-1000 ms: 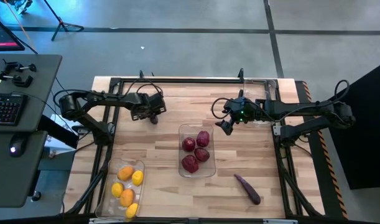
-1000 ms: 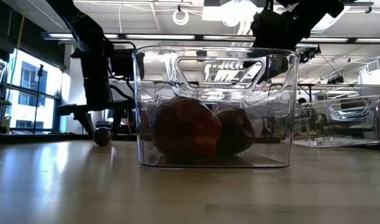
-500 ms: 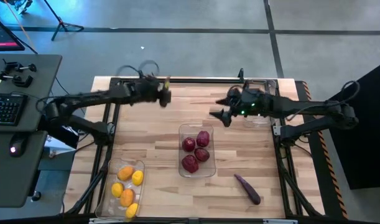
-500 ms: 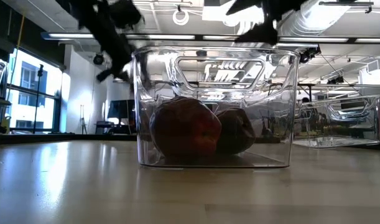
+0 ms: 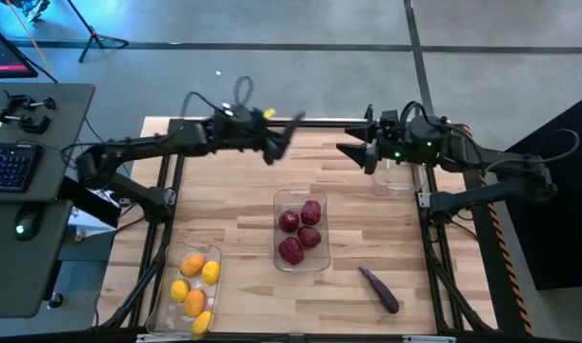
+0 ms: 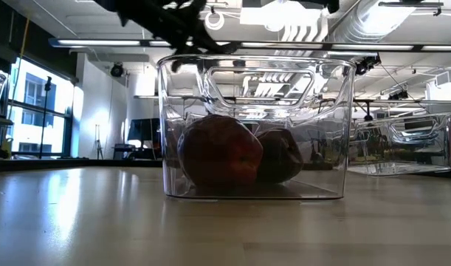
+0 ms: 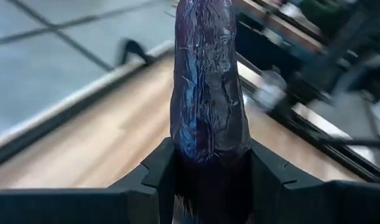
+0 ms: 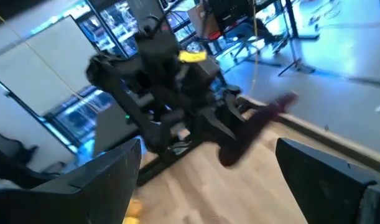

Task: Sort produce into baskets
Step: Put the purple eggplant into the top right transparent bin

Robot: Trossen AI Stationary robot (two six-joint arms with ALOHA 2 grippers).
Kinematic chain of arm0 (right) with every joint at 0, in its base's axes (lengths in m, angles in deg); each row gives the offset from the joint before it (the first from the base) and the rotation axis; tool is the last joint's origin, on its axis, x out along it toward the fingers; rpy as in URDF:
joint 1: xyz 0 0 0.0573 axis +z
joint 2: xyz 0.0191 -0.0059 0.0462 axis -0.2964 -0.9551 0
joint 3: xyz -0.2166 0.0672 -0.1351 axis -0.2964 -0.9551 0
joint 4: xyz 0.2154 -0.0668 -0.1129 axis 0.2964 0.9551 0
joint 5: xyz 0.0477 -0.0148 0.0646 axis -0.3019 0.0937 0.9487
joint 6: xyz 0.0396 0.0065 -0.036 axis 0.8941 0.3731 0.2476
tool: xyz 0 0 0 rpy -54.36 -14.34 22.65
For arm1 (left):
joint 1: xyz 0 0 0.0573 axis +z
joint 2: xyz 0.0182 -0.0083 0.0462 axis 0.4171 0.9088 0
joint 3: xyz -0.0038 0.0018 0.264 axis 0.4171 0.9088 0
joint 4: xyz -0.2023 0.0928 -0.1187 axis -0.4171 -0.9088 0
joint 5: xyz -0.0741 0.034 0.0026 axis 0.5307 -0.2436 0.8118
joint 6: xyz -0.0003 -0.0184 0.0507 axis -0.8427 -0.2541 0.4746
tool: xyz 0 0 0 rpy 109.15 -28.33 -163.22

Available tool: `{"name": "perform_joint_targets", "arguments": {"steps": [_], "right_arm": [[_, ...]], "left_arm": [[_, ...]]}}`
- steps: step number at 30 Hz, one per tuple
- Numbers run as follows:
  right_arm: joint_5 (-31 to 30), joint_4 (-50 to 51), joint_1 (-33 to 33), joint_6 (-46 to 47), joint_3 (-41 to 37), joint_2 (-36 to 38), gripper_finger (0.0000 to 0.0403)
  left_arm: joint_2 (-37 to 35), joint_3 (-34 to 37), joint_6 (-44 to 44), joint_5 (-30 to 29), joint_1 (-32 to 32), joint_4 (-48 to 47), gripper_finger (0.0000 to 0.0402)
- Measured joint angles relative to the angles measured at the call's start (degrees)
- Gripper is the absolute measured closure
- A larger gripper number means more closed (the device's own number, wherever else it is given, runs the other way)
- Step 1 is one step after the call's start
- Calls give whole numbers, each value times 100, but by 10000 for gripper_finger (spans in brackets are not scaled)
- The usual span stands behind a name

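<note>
A slim dark purple eggplant [image 7: 205,93] is in my left gripper [image 5: 271,151], which is shut on it high above the table's far middle. In the right wrist view the same eggplant [image 8: 258,127] juts out of the left gripper. My right gripper [image 5: 352,152] hangs open and empty to its right, facing it. A second eggplant [image 5: 378,289] lies on the table at the near right. The middle basket [image 5: 321,211] holds dark red fruits [image 5: 298,233]. The near-left basket [image 5: 165,286] holds yellow and orange fruits [image 5: 195,286]. My left gripper pinches one end of the eggplant [image 7: 208,163] between its two fingers [image 7: 157,169]. The fingers come from the table's left, slanting slightly downward, and lie along the eggplant. The eggplant's long free part sticks out past the fingertips toward the far right, lifted clear of the table.
A third clear basket [image 5: 397,176] stands at the far right, partly under the right arm, and shows in the low view [image 6: 410,144]. A black frame rail [image 5: 319,122] runs along the far edge. Bare wood [image 5: 224,219] lies between the baskets.
My left gripper has risen from the table's far left part and gone toward the right, rolling its wrist. The eggplant has come up with it, clear of the table, and now points ahead. My right gripper has risen and drawn toward the far edge, staying open.
</note>
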Motion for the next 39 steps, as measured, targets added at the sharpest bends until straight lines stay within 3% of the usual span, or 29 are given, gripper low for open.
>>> {"name": "perform_joint_targets", "arguments": {"steps": [9, 18, 24, 31, 39], "right_arm": [[83, -31, 7, 1196, -10, 85, 39], [236, -63, 11, 1058, -13, 81, 39], [236, -696, 13, 752, -15, 81, 39], [128, -1095, 13, 477, -17, 81, 39], [-57, -1082, 12, 475, -20, 79, 39]], "left_arm": [[1859, -1111, 176, 222, -835, 727, 279], [4062, -3130, 410, 156, -971, 1117, 278], [5221, -4587, 454, 436, -977, 1221, 271], [5987, -5588, 457, 397, -976, 1840, 250], [6105, -5722, 842, -246, -974, 2343, 240]]}}
